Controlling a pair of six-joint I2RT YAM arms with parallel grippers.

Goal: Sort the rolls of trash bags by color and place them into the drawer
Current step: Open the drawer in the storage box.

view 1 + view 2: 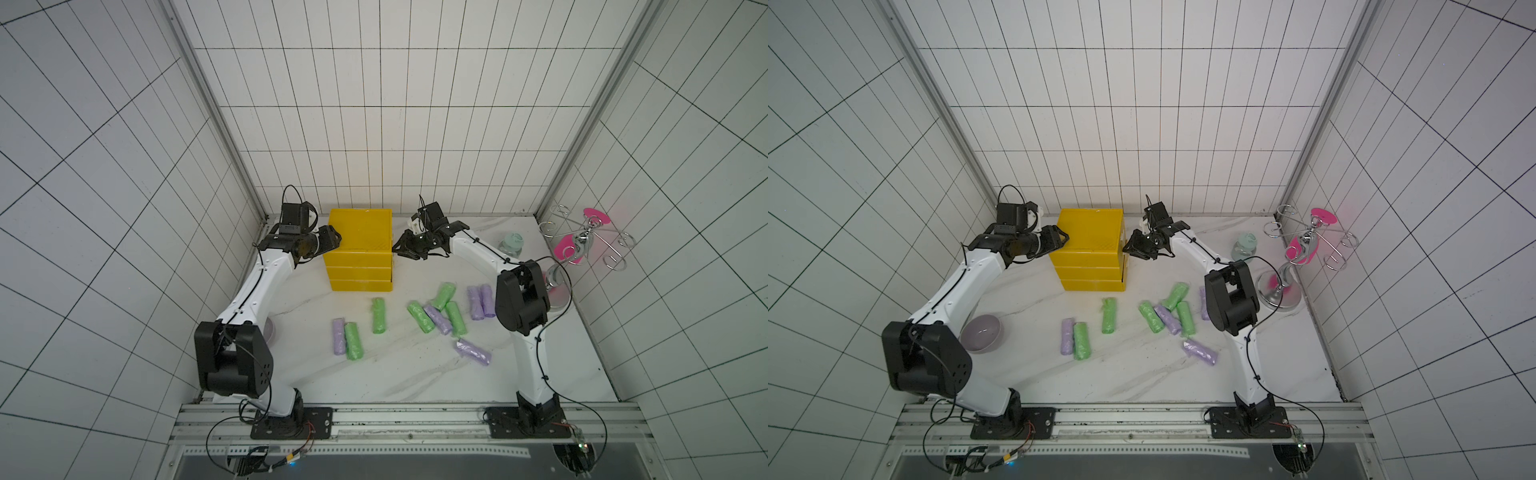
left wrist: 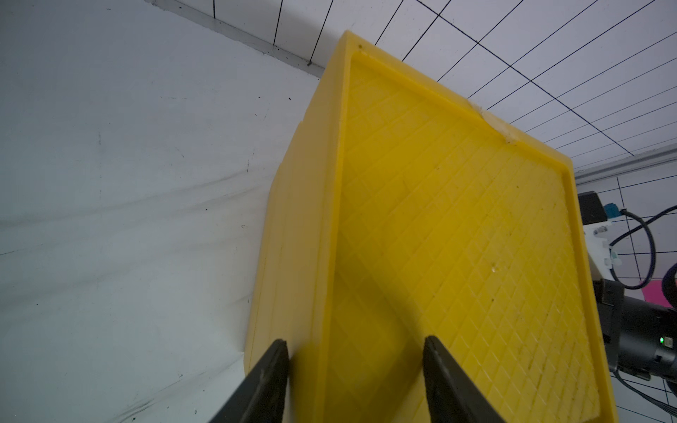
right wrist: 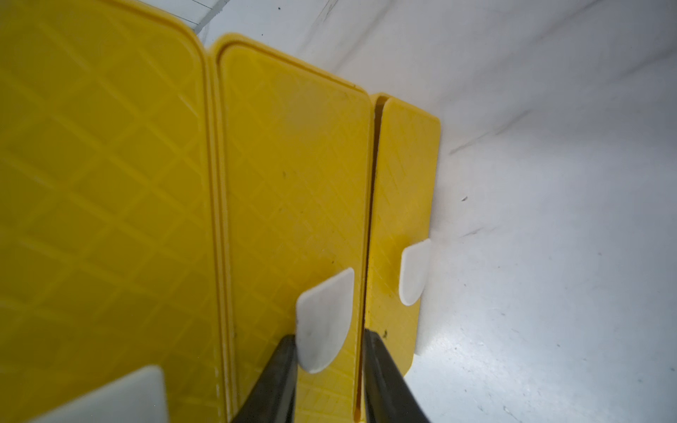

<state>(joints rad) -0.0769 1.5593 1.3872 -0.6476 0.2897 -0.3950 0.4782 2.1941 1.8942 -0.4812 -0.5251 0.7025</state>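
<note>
While the green and purple rolls of trash bags (image 1: pixel 420 317) lie scattered on the worktop (image 1: pixel 386 374) in front of the yellow drawer unit (image 1: pixel 360 230), both arms reach forward to it from opposite sides. Rising from a bent elbow, the left arm holds the left claw (image 2: pixel 355 342) slanted downward, fingers apart astride the unit's top edge, one against the side wall. The right arm angles inward, its right claw (image 3: pixel 328 335) flanking the white handle (image 3: pixel 322 311) of the middle drawer front; whether it pinches, I cannot tell.
</note>
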